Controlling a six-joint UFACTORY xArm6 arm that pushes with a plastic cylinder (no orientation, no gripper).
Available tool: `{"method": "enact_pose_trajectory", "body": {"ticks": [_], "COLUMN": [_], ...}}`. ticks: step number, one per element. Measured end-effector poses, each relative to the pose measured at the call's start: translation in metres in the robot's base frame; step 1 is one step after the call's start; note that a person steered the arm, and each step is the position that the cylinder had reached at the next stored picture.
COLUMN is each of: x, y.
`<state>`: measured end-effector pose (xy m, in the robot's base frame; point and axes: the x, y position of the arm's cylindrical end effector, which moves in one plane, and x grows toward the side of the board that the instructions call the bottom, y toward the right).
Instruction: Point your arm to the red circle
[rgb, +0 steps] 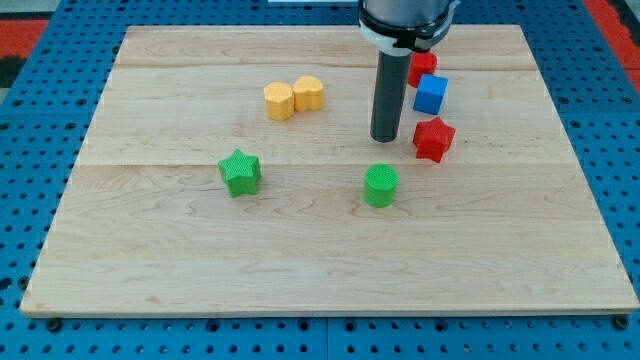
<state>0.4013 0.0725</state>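
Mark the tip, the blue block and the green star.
my tip (385, 138): camera view, bottom end of the rod.
blue block (430, 95): camera view, middle of its top face.
green star (240, 170): camera view, centre of its top.

No text, label, brand, number or sign can be read anywhere in the camera view: the wooden desk (200, 250) is plain, and the coloured blocks on it show only ribbed surfaces without any markings.
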Motion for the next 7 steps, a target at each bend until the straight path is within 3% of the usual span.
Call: {"method": "enact_pose_trajectory", "body": {"ticks": [1,4,5,7], "x": [0.000,0.049,0.086,0.092], "y": [0.000,-0.076,-0.062,-0.023]}}
